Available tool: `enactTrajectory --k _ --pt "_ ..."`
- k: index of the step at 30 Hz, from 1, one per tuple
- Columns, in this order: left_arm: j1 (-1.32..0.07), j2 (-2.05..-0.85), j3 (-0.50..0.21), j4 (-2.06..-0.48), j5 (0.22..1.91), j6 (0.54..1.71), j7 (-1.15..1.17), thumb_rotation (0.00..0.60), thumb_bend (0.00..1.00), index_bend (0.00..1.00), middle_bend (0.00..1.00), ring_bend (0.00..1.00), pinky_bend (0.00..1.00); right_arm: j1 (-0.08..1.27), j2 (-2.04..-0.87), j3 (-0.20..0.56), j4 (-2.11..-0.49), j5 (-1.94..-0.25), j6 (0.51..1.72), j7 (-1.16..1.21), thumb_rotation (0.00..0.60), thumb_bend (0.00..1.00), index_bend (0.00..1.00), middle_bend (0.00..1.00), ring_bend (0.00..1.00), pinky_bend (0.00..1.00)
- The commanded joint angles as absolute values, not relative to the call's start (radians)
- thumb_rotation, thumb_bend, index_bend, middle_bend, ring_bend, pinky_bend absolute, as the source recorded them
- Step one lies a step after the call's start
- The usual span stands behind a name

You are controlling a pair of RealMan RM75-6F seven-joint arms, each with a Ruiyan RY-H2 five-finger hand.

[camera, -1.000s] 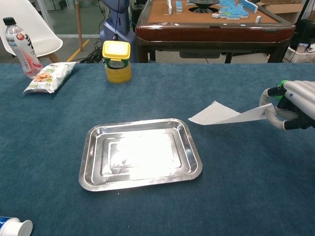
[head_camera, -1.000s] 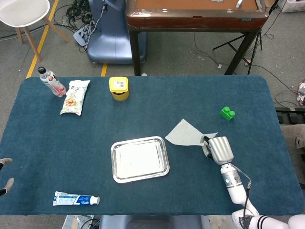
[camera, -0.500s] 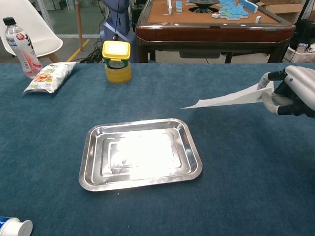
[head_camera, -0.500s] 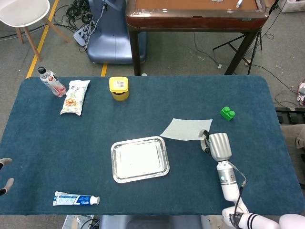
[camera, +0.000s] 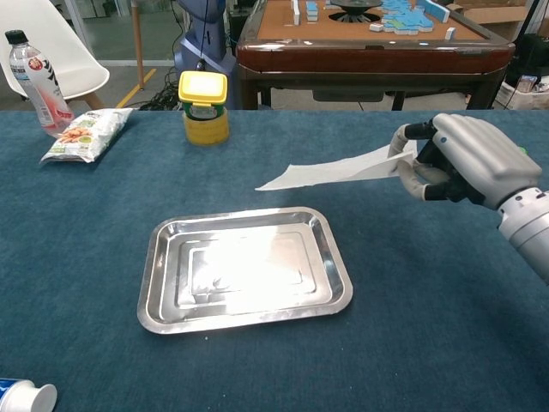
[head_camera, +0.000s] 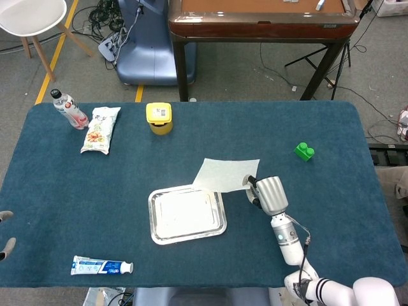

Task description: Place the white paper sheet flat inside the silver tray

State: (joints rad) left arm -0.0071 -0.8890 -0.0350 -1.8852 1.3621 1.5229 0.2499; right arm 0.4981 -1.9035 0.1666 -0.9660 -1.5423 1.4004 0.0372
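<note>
My right hand [head_camera: 266, 191] [camera: 459, 160] pinches one edge of the white paper sheet [head_camera: 224, 174] [camera: 330, 172] and holds it in the air, roughly level. The sheet's far end hangs over the back right corner of the silver tray [head_camera: 153, 217] [camera: 151, 283], which lies flat near the table's middle with nothing in it. At the left edge of the head view only the fingertips of my left hand [head_camera: 5, 231] show, spread apart and holding nothing, far from tray and paper.
A yellow-lidded jar [head_camera: 159, 118] [camera: 203, 106], a snack bag [head_camera: 101, 129] [camera: 86, 132] and a bottle [head_camera: 69, 109] [camera: 34, 81] stand at the back left. A toothpaste tube [head_camera: 101, 266] lies at the front left. A green block [head_camera: 304, 151] sits at the right.
My right hand has lifted the paper off the table and carried it left toward the tray. The left hand has stayed put.
</note>
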Motion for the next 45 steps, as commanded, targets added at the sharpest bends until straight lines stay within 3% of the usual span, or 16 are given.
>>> enactTrajectory --k 1,19,45 --pt "-0.006 -0.887 -0.035 -1.887 1.363 1.525 0.248 0.600 0.29 0.30 0.35 0.29 0.51 0.507 -1.910 0.149 -0.959 -1.562 1.402 0.053 0.600 0.57 0.58 1.00 1.00 1.00" --pt "-0.002 -0.882 -0.038 -1.891 1.363 1.534 0.249 0.600 0.29 0.30 0.35 0.29 0.51 0.503 -1.864 0.050 -1.027 -1.653 1.413 0.085 0.600 0.57 0.58 1.00 1.00 1.00" --pt "0.000 -0.881 -0.040 -1.893 1.361 1.536 0.252 0.600 0.29 0.30 0.35 0.29 0.51 0.537 -1.804 -0.027 -1.023 -1.727 1.350 0.154 0.600 0.57 0.58 1.00 1.00 1.00"
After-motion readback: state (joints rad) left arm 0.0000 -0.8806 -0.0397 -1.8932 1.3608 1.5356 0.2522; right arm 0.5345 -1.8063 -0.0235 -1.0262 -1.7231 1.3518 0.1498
